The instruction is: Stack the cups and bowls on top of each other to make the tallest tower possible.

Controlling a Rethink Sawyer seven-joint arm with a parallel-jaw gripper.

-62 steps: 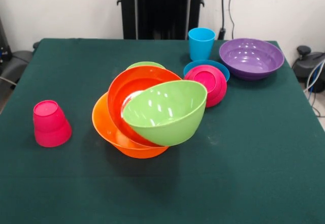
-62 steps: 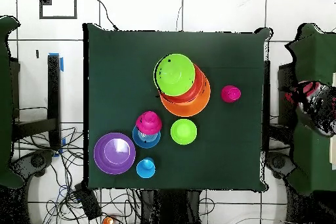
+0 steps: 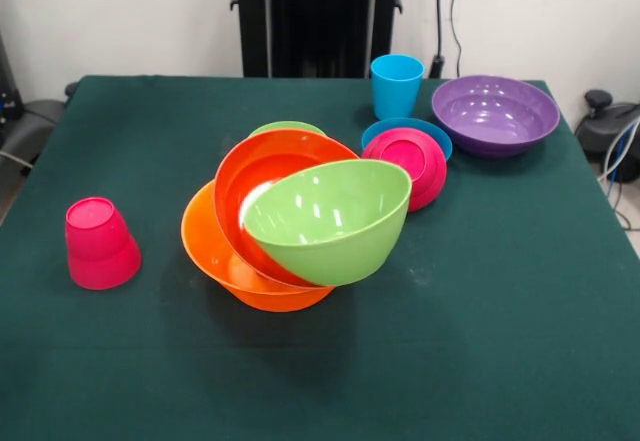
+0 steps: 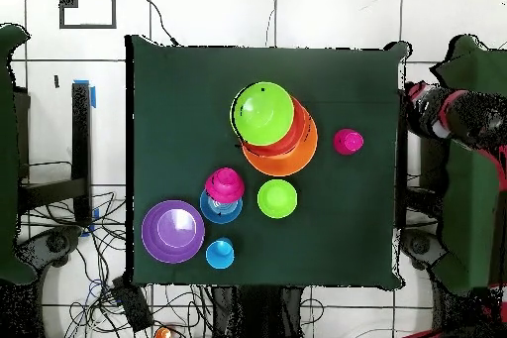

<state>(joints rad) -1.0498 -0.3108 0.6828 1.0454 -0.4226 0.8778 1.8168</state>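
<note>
Front view | gripper unseen in both views | small green bowl (image 3: 286, 128) mostly hidden

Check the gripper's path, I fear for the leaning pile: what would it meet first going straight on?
Neither view shows the gripper, so no line can be drawn from it. In the front view nothing hangs over the tower.

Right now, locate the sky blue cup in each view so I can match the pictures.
Front view: the sky blue cup stands upright at the table's far edge, right of centre, just left of the large purple bowl.
Overhead view: the cup sits near the table's bottom edge, left of centre, just right of the purple bowl.
Shared landmark: the large purple bowl beside it.
</note>
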